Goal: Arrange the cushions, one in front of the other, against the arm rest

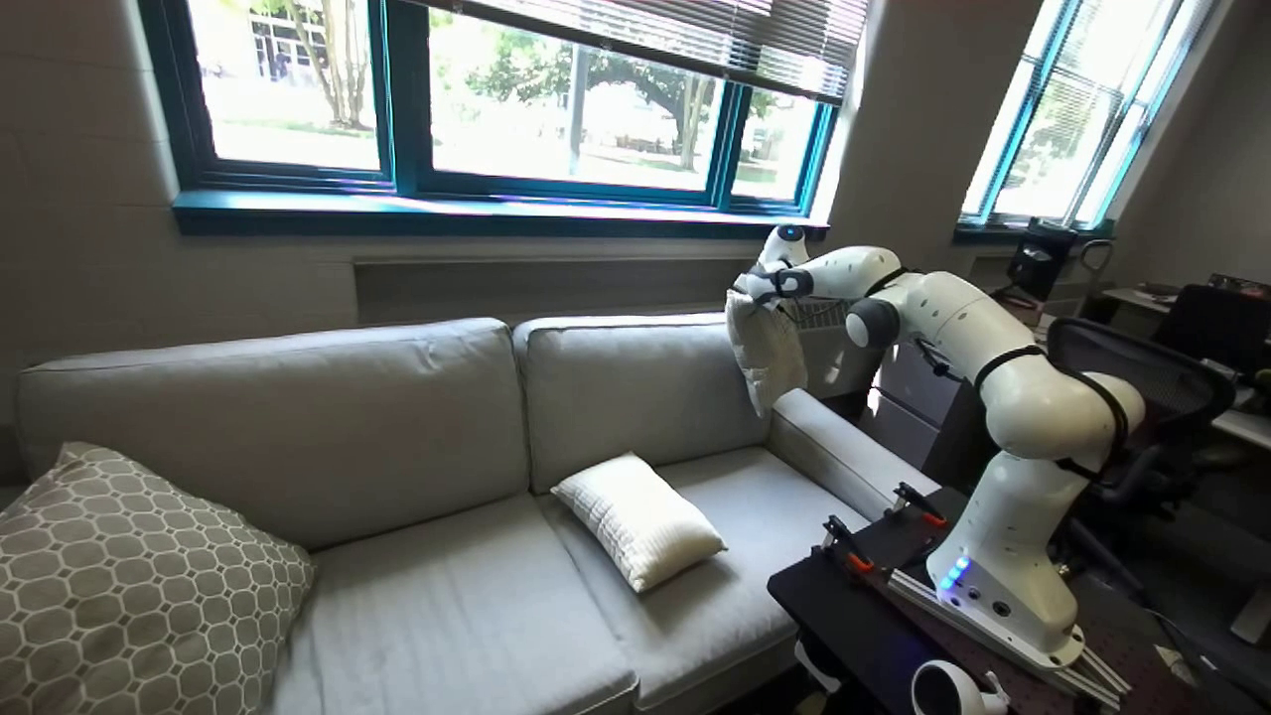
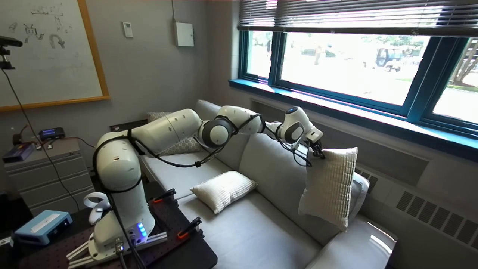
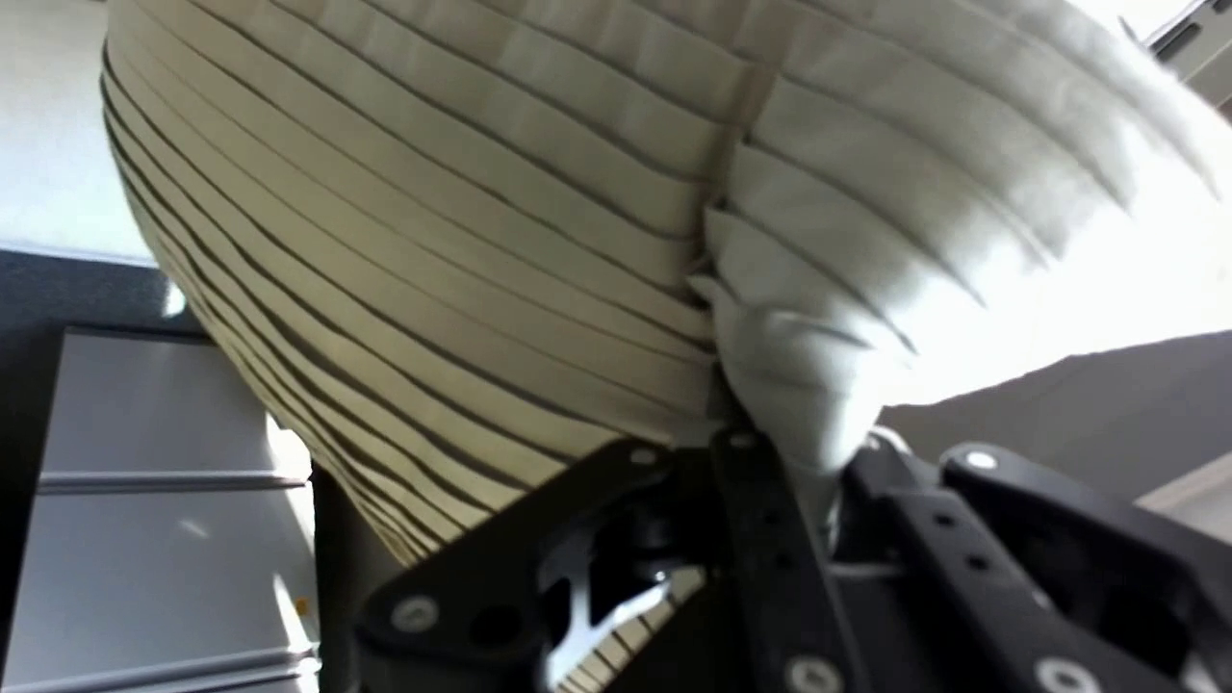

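in the wrist view, the gripper (image 3: 823,476) is at the bottom, right of the middle, squeezed almost together on a bunched bit of the held cushion (image 3: 433,241). in an exterior view, that white cushion hangs right of the middle, by the end of the sofa back (image 1: 635,387) and near the far end of the arm rest (image 1: 844,452). its low corner is close to the arm rest, but i can't quite tell if they touch. the other cushion (image 1: 640,521), white too, lies on the seat (image 1: 760,487), just under the middle of the frame, apart from the arm rest. a big patterned cushion (image 1: 149,576) leans at the lower left. the robot arm (image 1: 1003,367) reaches over from the right, with a big window (image 1: 586,119) across the top.
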### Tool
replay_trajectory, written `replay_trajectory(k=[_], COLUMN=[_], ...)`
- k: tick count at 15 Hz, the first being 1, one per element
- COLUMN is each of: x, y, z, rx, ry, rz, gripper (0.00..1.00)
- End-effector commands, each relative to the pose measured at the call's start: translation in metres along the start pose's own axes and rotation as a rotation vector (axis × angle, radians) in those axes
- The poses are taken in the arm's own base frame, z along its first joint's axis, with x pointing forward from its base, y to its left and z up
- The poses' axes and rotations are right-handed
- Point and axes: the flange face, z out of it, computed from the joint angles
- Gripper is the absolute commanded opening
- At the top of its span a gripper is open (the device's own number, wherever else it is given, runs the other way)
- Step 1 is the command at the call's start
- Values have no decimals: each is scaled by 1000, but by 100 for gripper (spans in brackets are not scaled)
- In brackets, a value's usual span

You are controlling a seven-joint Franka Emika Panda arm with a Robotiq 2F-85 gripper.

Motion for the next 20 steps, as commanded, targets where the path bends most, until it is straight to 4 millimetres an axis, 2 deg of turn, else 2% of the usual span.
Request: replay_trajectory(k=[1, 4, 7, 13, 17, 20], x=[-5, -25, -28, -10, -7, -17], y=[3, 22, 39, 68, 108, 140], z=[14, 42, 57, 65, 72, 76], rx=[134, 242, 368, 633, 738, 783], ry=[-103, -204, -283, -412, -478, -519], rz=[37, 31, 9, -48, -83, -84], gripper=[3, 3, 3, 3, 3, 3])
